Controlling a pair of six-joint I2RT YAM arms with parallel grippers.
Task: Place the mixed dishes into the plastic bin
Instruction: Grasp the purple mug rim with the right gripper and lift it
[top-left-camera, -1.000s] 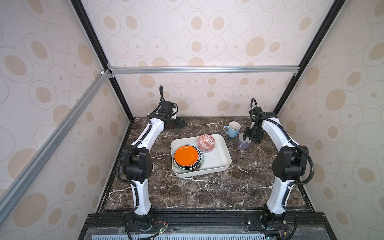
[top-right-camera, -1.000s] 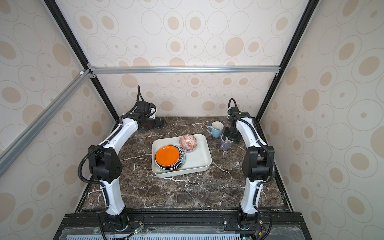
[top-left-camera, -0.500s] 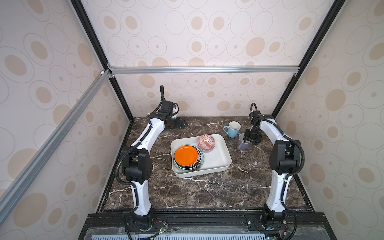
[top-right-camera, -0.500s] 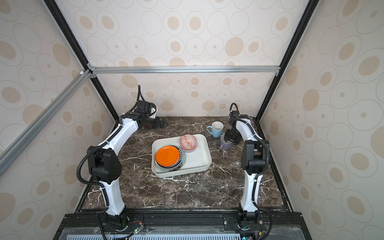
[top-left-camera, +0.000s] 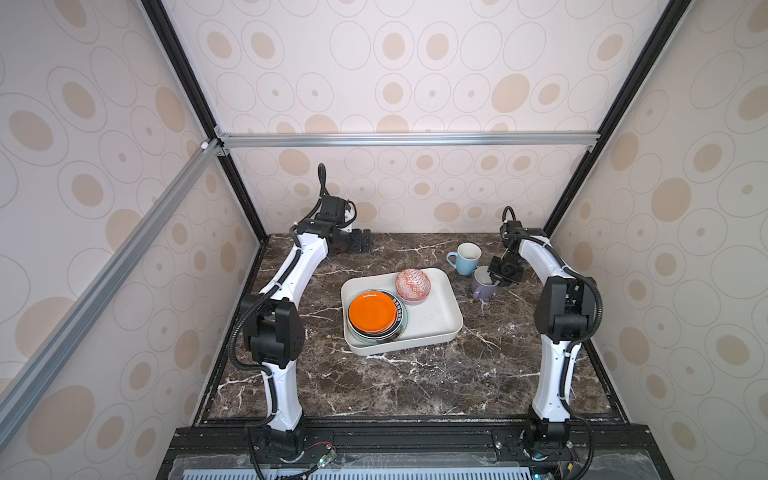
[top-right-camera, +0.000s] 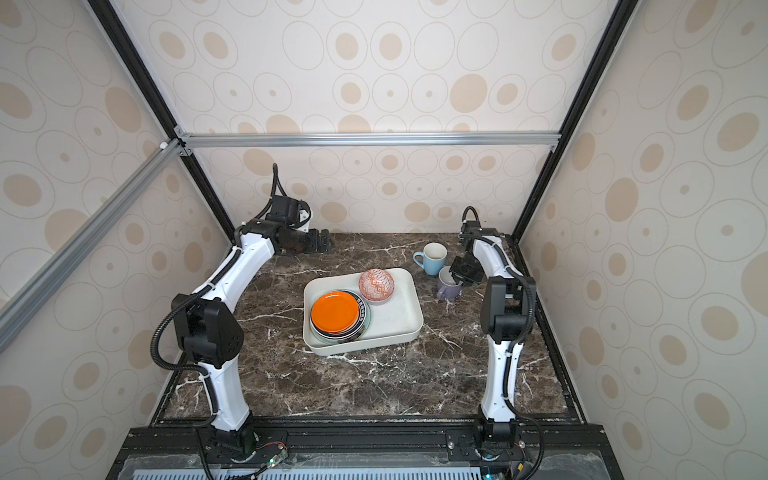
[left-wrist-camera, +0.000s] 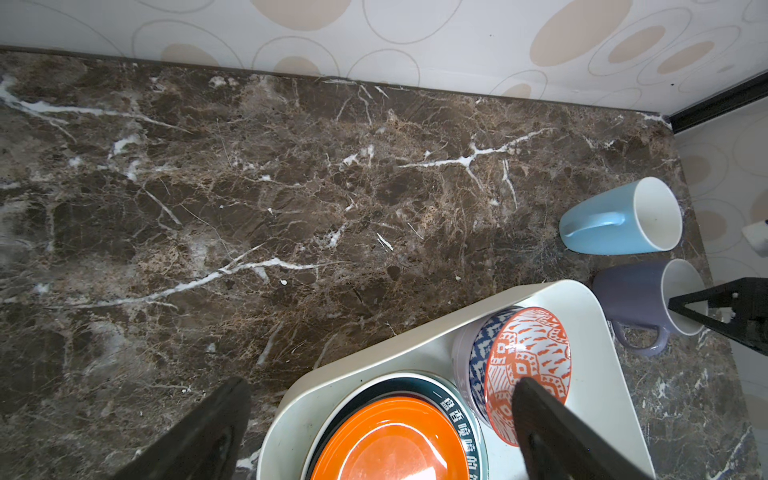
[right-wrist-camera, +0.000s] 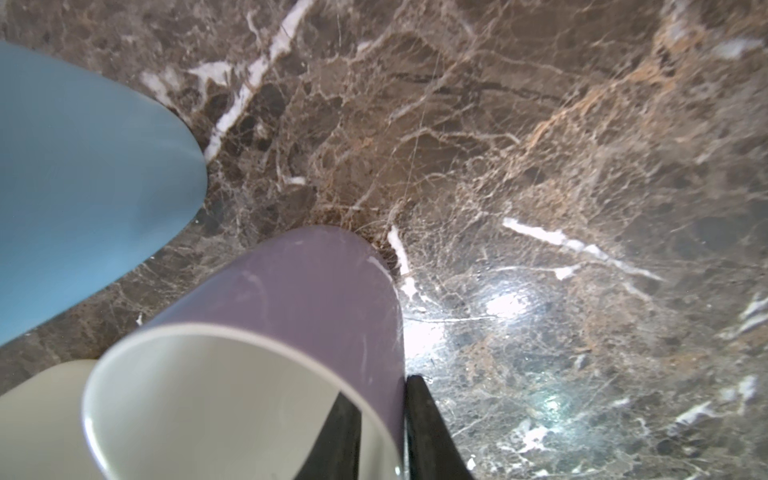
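The white plastic bin (top-left-camera: 440, 328) (top-right-camera: 399, 320) sits mid-table. It holds a stack of plates topped by an orange plate (top-left-camera: 372, 311) (left-wrist-camera: 390, 440) and a red-patterned bowl (top-left-camera: 412, 284) (left-wrist-camera: 528, 353) nested in another bowl. To the bin's back right a light blue mug (top-left-camera: 467, 257) (right-wrist-camera: 83, 187) and a lavender mug (top-left-camera: 482, 286) (right-wrist-camera: 291, 282) stand upright on the marble. My right gripper (top-left-camera: 496, 278) (right-wrist-camera: 380, 392) pinches the lavender mug's wall, one finger inside and one outside. My left gripper (top-left-camera: 361, 241) (left-wrist-camera: 380, 386) hangs open and holds nothing at the back left.
The dark marble table (top-left-camera: 395, 382) is enclosed by patterned walls and black frame posts. The two mugs stand almost touching, close to the bin's back right corner (right-wrist-camera: 37, 415) and the right wall.
My right gripper's fingers have narrowed onto the lavender mug's wall, and the right arm has shifted slightly. The left arm has risen slightly.
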